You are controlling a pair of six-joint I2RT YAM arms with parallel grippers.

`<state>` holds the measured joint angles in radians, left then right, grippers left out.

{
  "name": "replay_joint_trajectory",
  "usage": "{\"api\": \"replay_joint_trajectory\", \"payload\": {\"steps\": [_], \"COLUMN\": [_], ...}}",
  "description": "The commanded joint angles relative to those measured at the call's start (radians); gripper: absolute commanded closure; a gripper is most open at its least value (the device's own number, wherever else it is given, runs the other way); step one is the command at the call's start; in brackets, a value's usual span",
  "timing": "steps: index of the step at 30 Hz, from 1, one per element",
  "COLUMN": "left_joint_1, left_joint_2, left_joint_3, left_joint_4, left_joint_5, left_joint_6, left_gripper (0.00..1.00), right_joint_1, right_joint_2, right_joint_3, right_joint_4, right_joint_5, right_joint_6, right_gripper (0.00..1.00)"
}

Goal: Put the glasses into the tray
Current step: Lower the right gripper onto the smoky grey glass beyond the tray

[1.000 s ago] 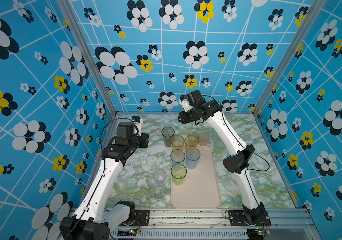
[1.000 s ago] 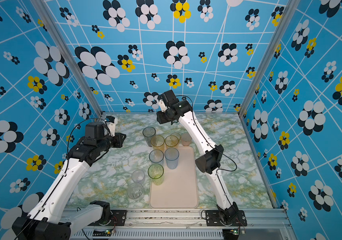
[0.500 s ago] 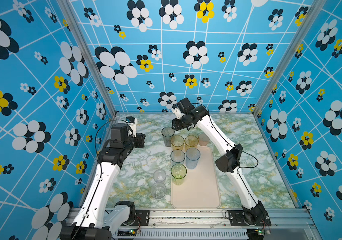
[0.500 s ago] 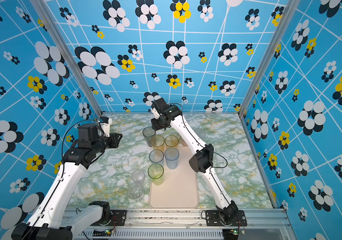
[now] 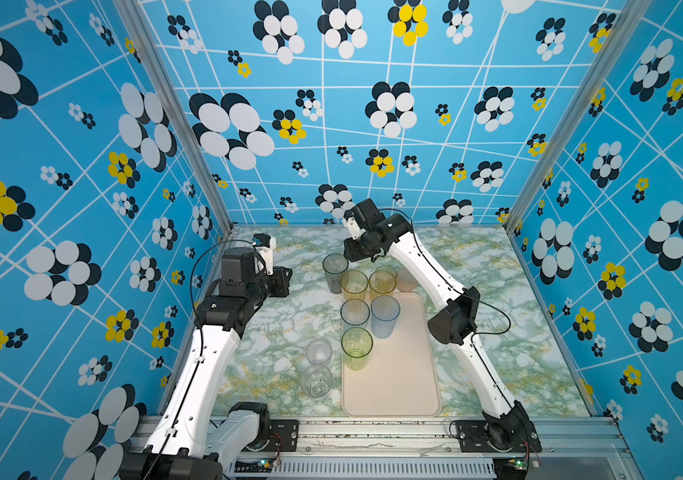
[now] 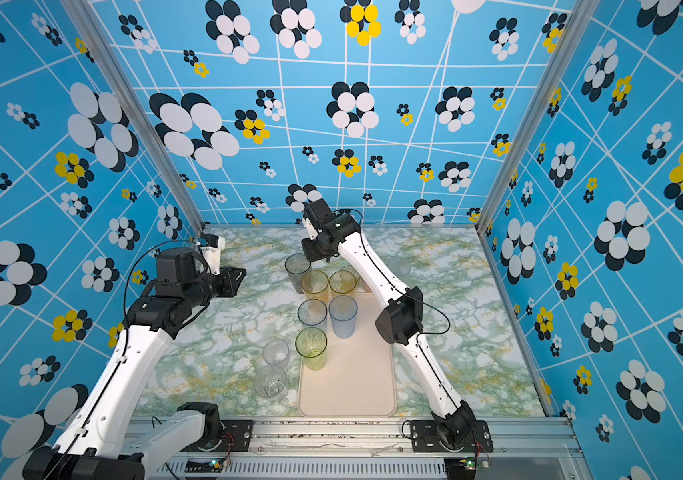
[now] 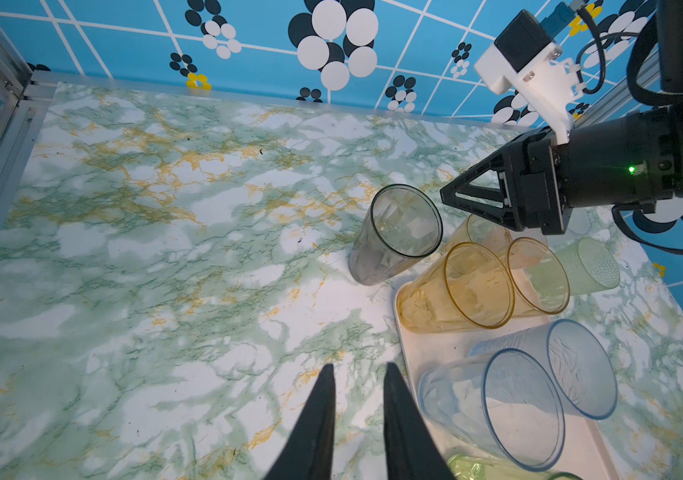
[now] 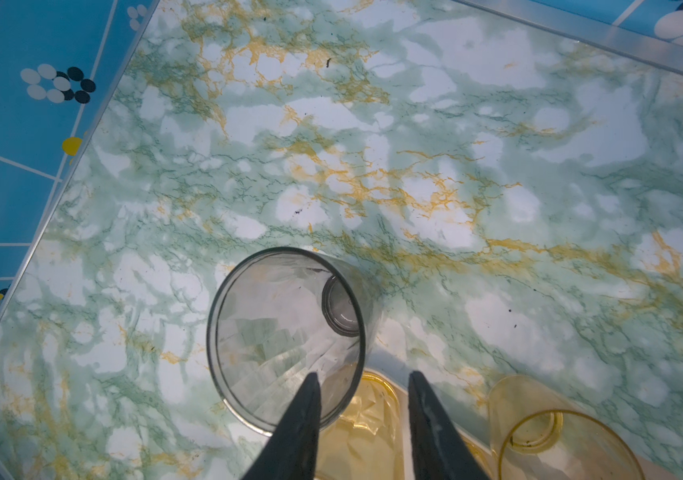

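Observation:
The cream tray [image 5: 398,386] [image 6: 352,386] lies at centre front. Amber [image 5: 354,284], blue [image 5: 384,316] and green [image 5: 356,347] glasses stand at its far and left side. A smoky grey tumbler [image 5: 335,272] [image 6: 297,272] [image 7: 394,237] [image 8: 286,332] stands upright on the table just beyond the tray's far left corner. My right gripper [image 5: 348,253] [image 8: 364,376] is open right above it, one finger over its mouth and the other outside the rim. My left gripper [image 5: 286,280] [image 7: 358,368] hovers left of the tumblers, slightly open and empty.
Two clear tumblers [image 5: 318,351] [image 5: 316,380] stand on the marble table left of the tray. A pink tumbler [image 5: 406,278] stands behind the tray's far end, under my right arm. The back wall is well behind the right gripper.
My right gripper has swung left from the back and come down over the grey tumbler's rim, its jaws narrowing. The left arm has shifted only slightly.

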<state>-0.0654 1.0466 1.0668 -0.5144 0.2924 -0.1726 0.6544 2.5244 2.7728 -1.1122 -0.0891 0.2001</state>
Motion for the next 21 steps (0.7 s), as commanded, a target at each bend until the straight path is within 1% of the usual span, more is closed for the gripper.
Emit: {"api": "replay_joint_trajectory", "payload": {"steps": [1,6,13,21], "left_joint_1": [0.008,0.009,0.009,0.009], "left_joint_2": [-0.019,-0.02,-0.023,-0.023], "left_joint_3": [-0.015,-0.014,-0.017,-0.02], "left_joint_4": [0.02,0.022,0.024,0.025], "left_joint_5": [0.019,0.021,0.024,0.022], "left_joint_6": [-0.002,-0.001,0.001,0.004], "left_gripper": [0.77,0.77,0.77,0.76], "right_joint_1": [0.013,0.017,0.02,0.023], "right_joint_2": [0.037,0.064,0.083,0.098], "right_joint_3": [0.01,0.043,0.045,0.046], "right_joint_4": [0.014,0.018,0.035,0.037], "right_joint_5": [0.015,0.015,0.031,0.042], "right_joint_6": [0.015,0.021,0.025,0.026], "right_gripper": [0.63,0.65,0.66,0.71]}}
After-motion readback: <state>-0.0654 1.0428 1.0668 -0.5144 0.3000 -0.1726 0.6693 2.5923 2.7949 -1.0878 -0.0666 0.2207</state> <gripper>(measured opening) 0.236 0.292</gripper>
